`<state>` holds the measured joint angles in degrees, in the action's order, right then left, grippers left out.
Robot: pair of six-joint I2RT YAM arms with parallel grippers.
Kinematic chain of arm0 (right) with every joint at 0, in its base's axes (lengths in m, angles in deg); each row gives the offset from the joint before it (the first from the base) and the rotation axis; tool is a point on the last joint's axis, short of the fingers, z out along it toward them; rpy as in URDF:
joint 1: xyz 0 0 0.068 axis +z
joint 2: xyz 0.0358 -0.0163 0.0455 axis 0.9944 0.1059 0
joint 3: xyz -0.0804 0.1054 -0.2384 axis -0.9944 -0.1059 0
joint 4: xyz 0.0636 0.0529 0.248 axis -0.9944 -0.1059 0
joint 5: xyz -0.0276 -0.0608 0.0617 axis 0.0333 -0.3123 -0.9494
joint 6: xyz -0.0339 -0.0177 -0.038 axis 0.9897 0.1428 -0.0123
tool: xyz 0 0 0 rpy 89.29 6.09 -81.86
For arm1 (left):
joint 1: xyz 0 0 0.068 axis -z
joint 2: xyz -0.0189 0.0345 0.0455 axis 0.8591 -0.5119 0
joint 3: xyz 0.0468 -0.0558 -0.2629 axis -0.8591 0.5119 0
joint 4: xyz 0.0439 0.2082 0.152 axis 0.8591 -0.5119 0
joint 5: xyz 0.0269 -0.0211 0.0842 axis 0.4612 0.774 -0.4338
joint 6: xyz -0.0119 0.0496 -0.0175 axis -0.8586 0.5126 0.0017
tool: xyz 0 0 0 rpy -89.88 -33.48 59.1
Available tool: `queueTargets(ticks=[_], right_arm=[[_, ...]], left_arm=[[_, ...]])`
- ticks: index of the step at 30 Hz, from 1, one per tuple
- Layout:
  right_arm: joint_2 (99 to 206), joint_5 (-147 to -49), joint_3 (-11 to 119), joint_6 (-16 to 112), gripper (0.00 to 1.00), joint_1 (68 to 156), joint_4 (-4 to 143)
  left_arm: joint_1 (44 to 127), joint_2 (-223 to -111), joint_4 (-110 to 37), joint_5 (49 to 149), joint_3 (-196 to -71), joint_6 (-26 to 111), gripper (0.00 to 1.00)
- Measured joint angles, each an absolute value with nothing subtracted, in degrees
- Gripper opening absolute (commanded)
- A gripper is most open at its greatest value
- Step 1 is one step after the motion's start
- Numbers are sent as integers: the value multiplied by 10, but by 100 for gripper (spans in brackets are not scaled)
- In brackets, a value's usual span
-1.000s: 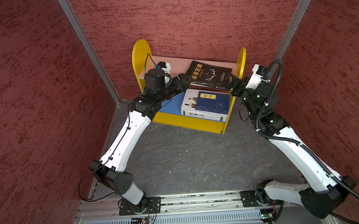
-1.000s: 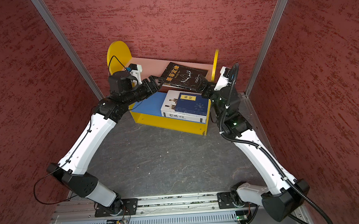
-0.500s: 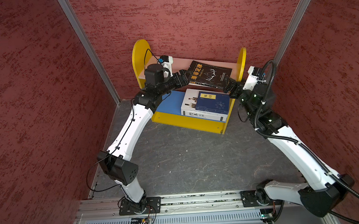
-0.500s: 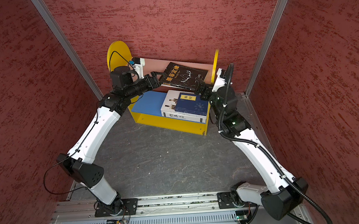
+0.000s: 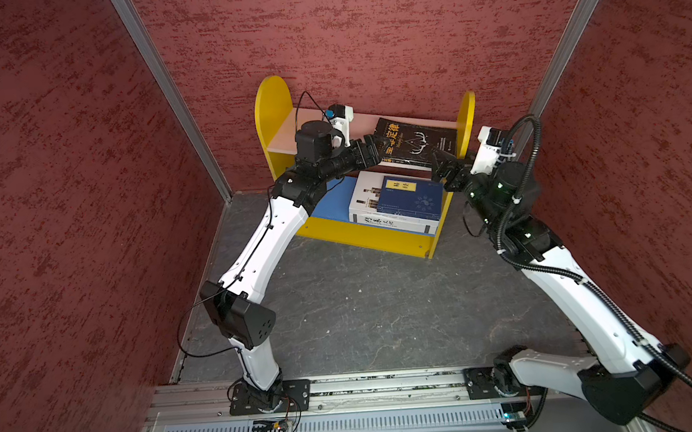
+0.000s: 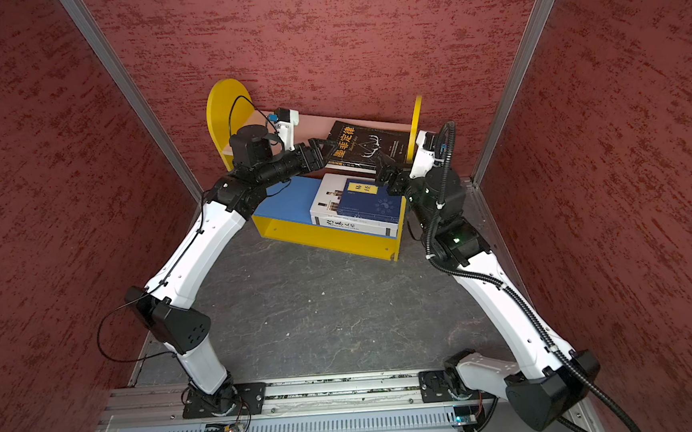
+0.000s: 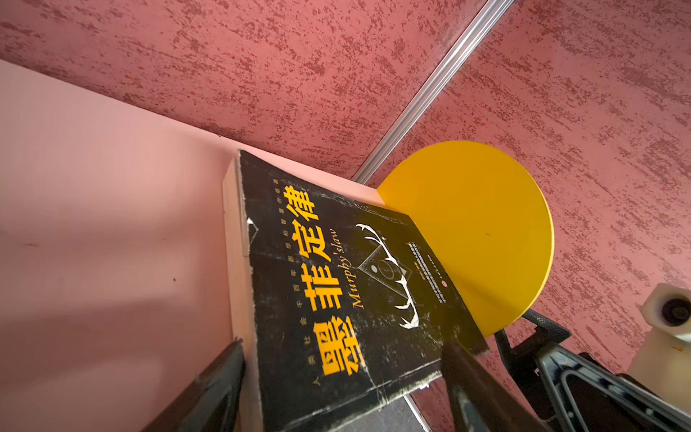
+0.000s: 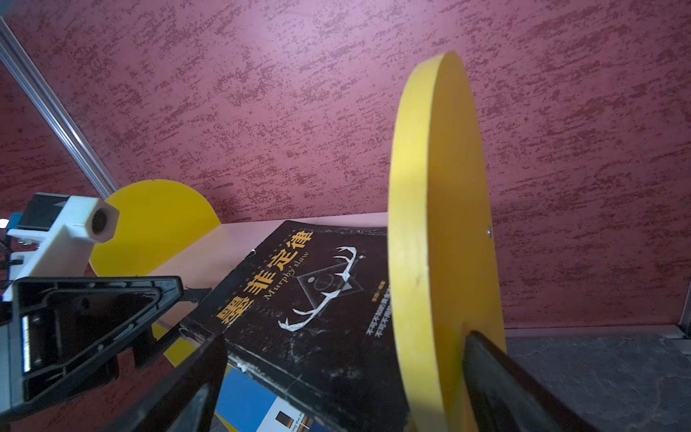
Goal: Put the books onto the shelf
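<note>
The black book with orange characters lies flat on the shelf's pink upper board, its right edge against the right yellow panel and its front edge overhanging. My left gripper is open at the book's front left corner. In the left wrist view one finger touches the page edge and the other hangs over the cover. My right gripper is open and straddles the right panel beside the book's front right corner. A navy book rests on a large white book on the blue lower board.
The shelf stands against the back red wall, with red side walls close on both sides. Dark grey floor stretches in front of the shelf. The left half of the blue board is bare under my left arm.
My left arm's elbow swung inward and upward, and its gripper crept right against the black book. The book slid slightly toward the right panel. The right gripper shifted a little left.
</note>
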<state>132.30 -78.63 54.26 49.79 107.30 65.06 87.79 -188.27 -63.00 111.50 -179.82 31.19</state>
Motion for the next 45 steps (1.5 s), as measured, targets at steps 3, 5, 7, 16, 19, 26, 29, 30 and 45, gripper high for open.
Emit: queueTargets(ticks=[3, 5, 7, 16, 19, 26, 29, 30, 45], right_arm=[[1303, -790, 534, 505, 99, 1069, 649], [1292, -790, 527, 505, 99, 1064, 648], [1286, -790, 525, 501, 99, 1057, 646], [1297, -791, 526, 464, 99, 1038, 638], [1308, -799, 526, 454, 99, 1037, 638], [1324, -814, 526, 439, 99, 1037, 638], [1324, -818, 526, 435, 99, 1037, 638], [1325, -819, 526, 435, 99, 1037, 638], [1284, -790, 525, 458, 99, 1037, 624]], left_arm=[[882, -1890, -631, 1114, -1809, 312, 82], [882, -1893, -631, 1113, -1813, 310, 82], [882, -1895, -631, 1113, -1815, 309, 82], [877, -1907, -633, 1124, -1834, 305, 82], [877, -1908, -633, 1126, -1835, 304, 82], [877, -1908, -640, 1125, -1839, 301, 86], [877, -1908, -643, 1122, -1841, 301, 89], [875, -1908, -645, 1120, -1842, 301, 95], [794, -1777, -628, 1093, -1680, 311, 99]])
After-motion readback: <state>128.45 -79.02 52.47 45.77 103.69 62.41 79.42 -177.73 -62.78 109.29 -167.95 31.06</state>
